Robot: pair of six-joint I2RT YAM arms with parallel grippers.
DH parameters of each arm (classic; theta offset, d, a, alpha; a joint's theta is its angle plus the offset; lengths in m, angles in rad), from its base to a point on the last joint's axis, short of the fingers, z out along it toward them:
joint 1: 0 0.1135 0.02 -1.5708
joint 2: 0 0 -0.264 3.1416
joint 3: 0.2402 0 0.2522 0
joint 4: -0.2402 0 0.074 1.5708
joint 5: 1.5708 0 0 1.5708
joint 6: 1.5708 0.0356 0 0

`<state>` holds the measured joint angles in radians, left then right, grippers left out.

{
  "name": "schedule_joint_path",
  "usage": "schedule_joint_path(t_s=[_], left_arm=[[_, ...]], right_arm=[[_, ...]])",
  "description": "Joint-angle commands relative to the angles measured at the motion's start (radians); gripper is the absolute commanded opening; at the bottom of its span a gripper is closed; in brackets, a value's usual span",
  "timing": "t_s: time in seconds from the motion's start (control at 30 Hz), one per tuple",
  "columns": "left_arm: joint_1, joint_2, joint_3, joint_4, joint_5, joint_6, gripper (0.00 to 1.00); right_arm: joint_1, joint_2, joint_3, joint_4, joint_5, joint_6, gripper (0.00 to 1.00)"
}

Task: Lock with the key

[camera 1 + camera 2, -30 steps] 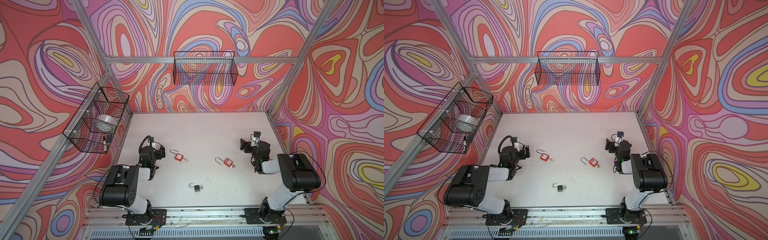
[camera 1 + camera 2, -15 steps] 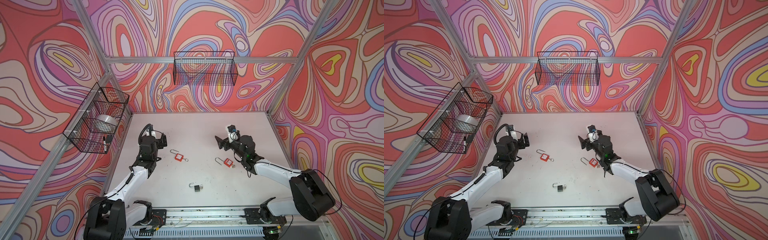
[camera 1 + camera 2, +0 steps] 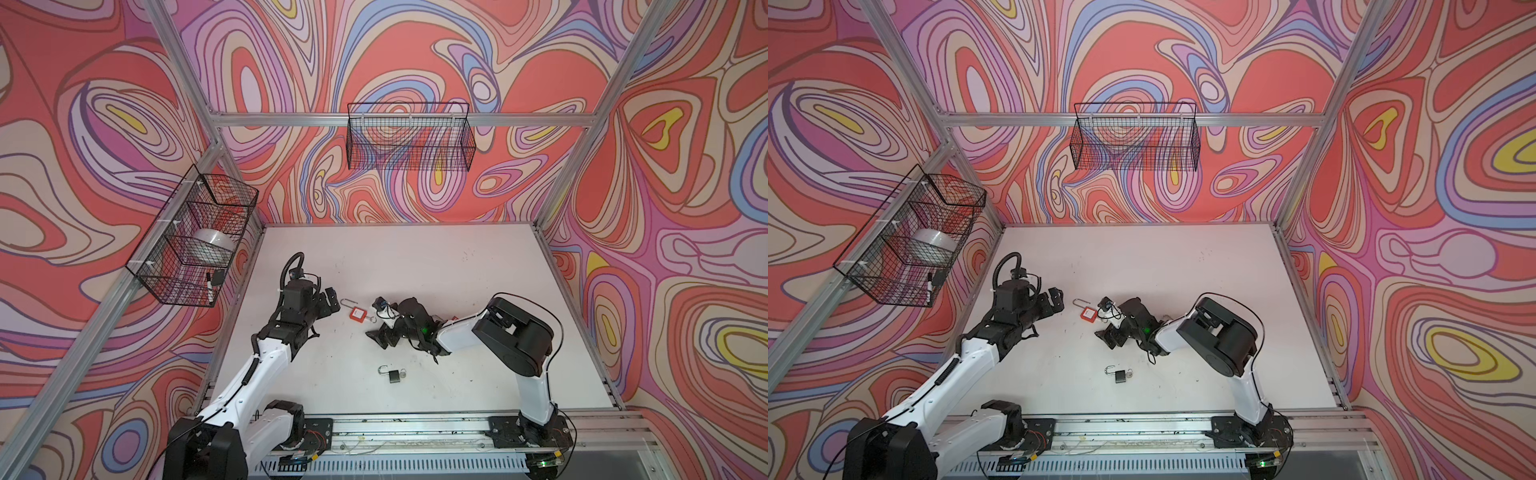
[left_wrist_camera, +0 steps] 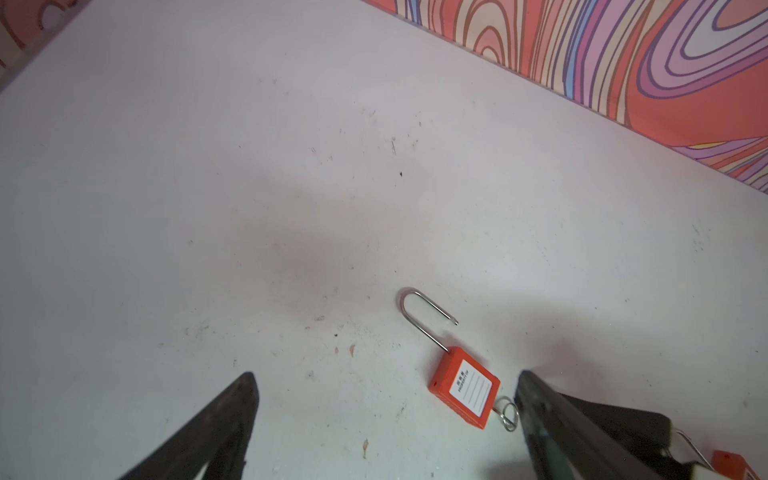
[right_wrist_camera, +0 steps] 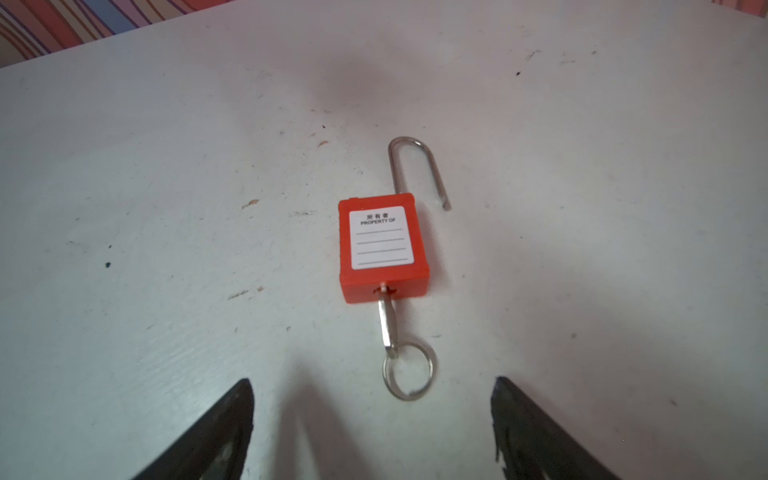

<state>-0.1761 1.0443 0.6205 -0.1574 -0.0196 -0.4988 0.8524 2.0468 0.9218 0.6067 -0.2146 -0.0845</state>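
A red padlock (image 3: 358,314) (image 3: 1087,314) lies flat on the white table (image 3: 415,257), its steel shackle (image 5: 411,166) swung open. A key (image 5: 386,320) with a ring (image 5: 409,374) sticks in the bottom of the padlock (image 5: 382,249). My right gripper (image 5: 374,401) (image 3: 377,325) is open just in front of the key ring, low over the table, holding nothing. My left gripper (image 4: 384,399) (image 3: 332,301) is open to the left of the same padlock (image 4: 465,386), also holding nothing. The padlock's body lies nearer one fingertip (image 4: 536,399).
A black padlock (image 3: 394,375) with its own key lies nearer the front. A second red padlock (image 4: 731,463) is mostly hidden under my right arm. Wire baskets hang on the left wall (image 3: 195,237) and on the back wall (image 3: 409,139).
The right arm has reached in from the table's side toward the left red padlock. The right arm has crossed over the other red padlock. Nothing has been gripped.
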Motion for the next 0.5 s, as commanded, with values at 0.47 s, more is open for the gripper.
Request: schedule_joint_path(t_s=[0.47], left_arm=[[0.0,-0.043,-0.133,0.046,0.205,-0.101,0.83]], right_arm=[[0.003,0.218,0.249,-0.073,-0.109,-0.027,0.59]])
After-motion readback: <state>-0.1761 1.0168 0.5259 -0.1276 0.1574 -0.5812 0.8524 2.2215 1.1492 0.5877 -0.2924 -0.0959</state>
